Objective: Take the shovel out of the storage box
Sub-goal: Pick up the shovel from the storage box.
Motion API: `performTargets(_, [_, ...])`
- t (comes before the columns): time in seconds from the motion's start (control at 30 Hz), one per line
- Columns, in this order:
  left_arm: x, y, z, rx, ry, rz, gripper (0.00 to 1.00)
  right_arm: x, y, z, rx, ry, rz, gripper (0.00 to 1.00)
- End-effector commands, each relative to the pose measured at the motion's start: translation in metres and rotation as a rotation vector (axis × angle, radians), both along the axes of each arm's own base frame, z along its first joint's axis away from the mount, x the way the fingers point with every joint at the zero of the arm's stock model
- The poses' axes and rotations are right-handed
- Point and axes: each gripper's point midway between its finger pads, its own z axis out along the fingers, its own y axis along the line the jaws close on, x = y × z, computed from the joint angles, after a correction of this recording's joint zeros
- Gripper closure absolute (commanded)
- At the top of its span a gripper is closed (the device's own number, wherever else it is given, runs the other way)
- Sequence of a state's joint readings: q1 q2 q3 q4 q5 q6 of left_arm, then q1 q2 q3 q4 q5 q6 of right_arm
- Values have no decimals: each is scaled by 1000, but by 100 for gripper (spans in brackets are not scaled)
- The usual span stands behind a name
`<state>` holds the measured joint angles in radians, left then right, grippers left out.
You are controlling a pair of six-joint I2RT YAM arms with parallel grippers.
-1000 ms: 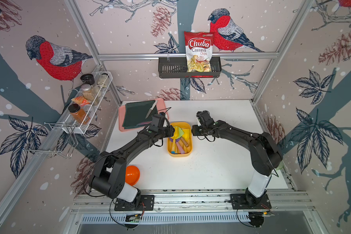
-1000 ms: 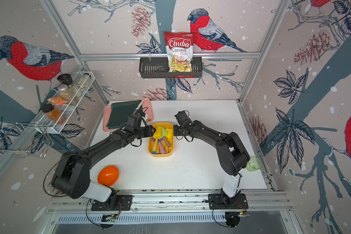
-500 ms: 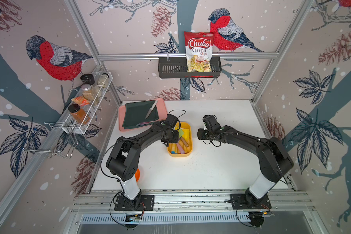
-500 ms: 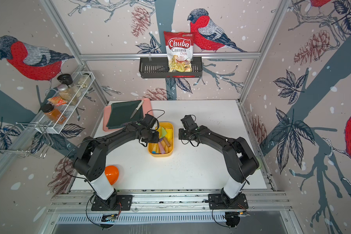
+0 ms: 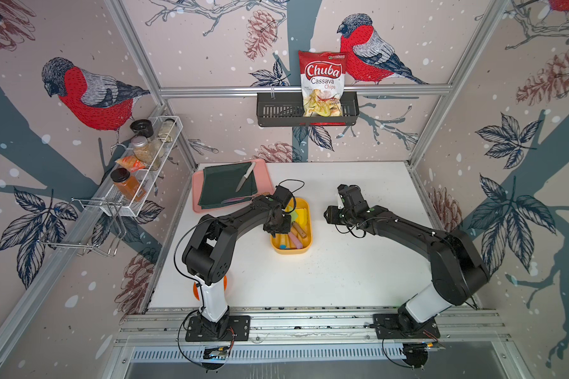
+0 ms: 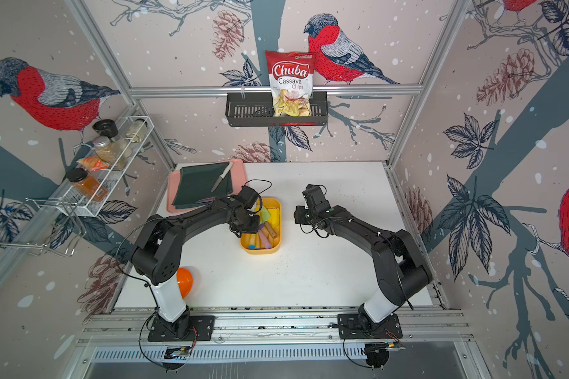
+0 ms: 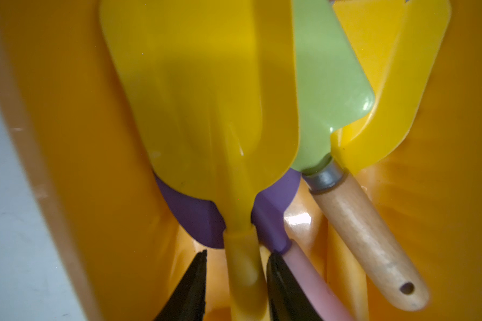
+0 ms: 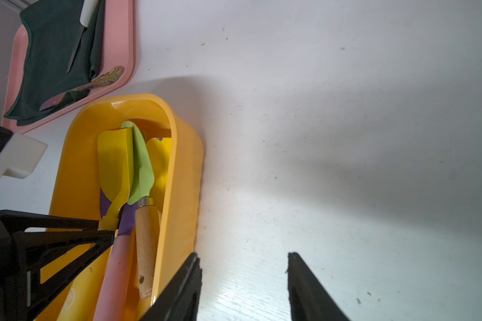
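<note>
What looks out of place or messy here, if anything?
Nothing is spilled or broken. The one untidy spot is inside the storage box, where everything lies heaped together, with the green trowel lying partly under the yellow shovel.

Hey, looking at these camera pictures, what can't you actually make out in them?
- Purple tool's blade: in the left wrist view, mostly covered by the yellow shovel.
- Orange round thing: in a top view, largely behind the left arm's base; what it is, unclear.
- Spice jars on the wall rack: labels too small in both top views.
- Left end effector: in both top views, hidden under its own wrist.
</note>
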<state>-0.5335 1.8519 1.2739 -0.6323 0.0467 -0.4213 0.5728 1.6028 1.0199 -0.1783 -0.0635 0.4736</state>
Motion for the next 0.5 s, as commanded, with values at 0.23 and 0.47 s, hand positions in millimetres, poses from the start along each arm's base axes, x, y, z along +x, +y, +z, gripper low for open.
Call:
performTargets(0.23, [-4,-5,-12,-9,34,-1,87,2,5,1,23,-15,22,47])
performTargets(0.47, [9,-14,22,-61,-23,-1,92,4,7,8,25,-27,28,47])
